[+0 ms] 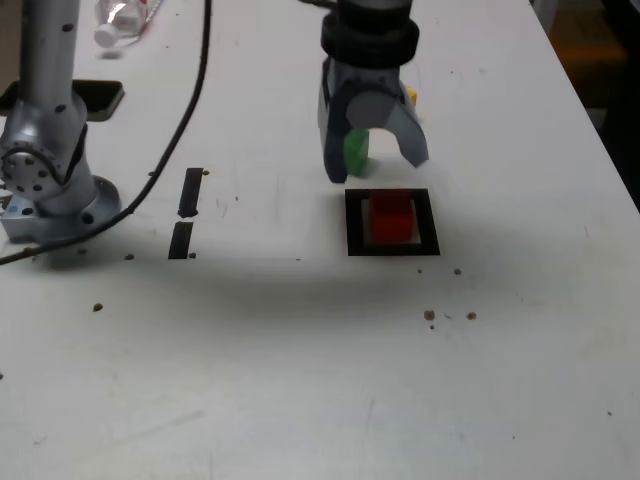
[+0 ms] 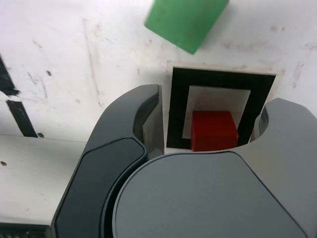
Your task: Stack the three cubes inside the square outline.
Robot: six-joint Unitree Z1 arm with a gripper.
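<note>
One cube [image 1: 392, 218] sits inside the square outline [image 1: 352, 222] on the table [image 1: 300, 380]. A second cube [image 1: 356, 150] lies just beyond the outline's far edge. Two tape strips [image 1: 187, 212] lie well to the exterior view's left.

Red cube [image 1: 392, 218], green cube [image 2: 185, 21], black-taped square outline [image 1: 352, 222]

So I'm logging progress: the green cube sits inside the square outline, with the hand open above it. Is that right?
Not quite. The cube inside the square outline is the red cube, not the green cube, which sits on the table outside it. The wrist view shows this. The hand is open above it, as you said.
</note>
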